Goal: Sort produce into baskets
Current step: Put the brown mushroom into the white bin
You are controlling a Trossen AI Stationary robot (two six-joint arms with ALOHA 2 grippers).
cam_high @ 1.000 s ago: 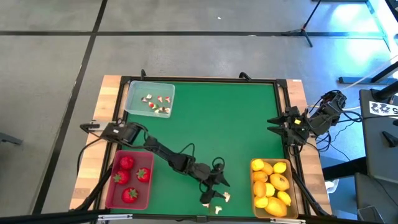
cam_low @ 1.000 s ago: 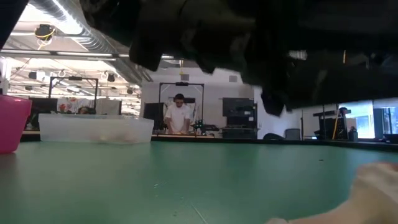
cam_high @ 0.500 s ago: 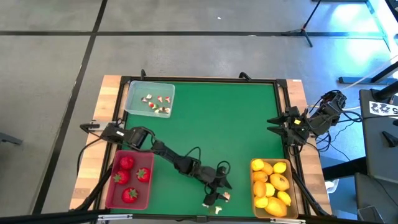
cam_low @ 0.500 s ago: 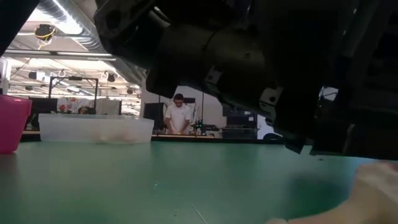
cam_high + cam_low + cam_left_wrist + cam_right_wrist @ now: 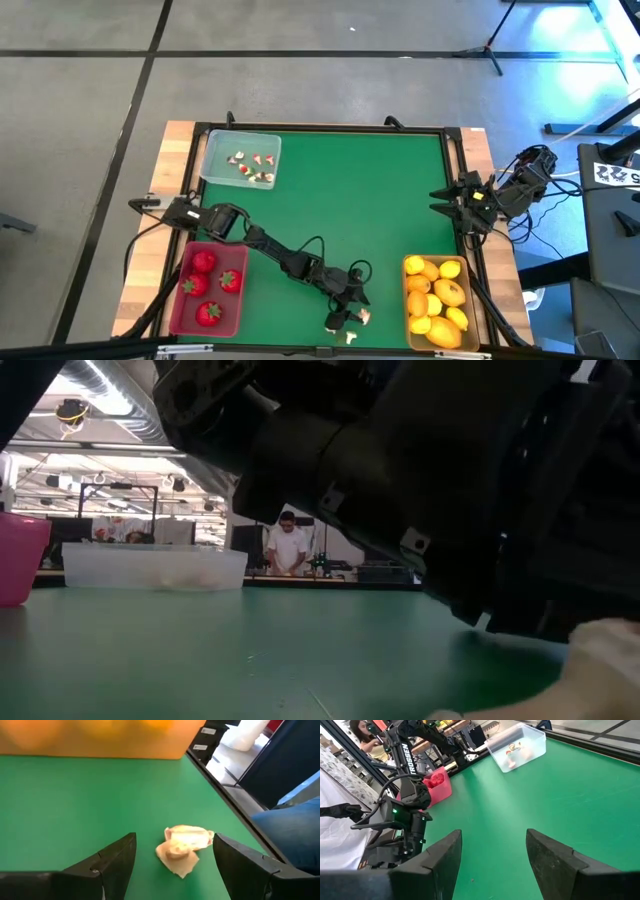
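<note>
My left gripper (image 5: 348, 300) (image 5: 175, 841) hangs low over the green mat near the table's front edge. It is open, and its fingers stand on either side of a small pale bit of produce (image 5: 182, 848) (image 5: 362, 316) that lies on the mat, untouched. Two more pale bits (image 5: 335, 321) (image 5: 350, 337) lie close by. Tomatoes fill the pinkish-red basket (image 5: 176, 300), yellow ovals fill the tan-yellow basket (image 5: 462, 272), and white-and-red bits sit in the clear basket (image 5: 215, 150). My right gripper (image 5: 447, 197) (image 5: 492, 850) waits open at the right edge.
The tan-yellow basket's wall (image 5: 100, 740) stands just beyond the left gripper. The table's front edge (image 5: 235, 805) runs close to the bit. In the low view the left arm (image 5: 420, 490) fills the upper right. A person (image 5: 287, 545) stands in the room behind.
My left gripper has sunk toward the mat and edged toward the pale bit near the front edge, its fingers staying apart. The bits have not moved.
</note>
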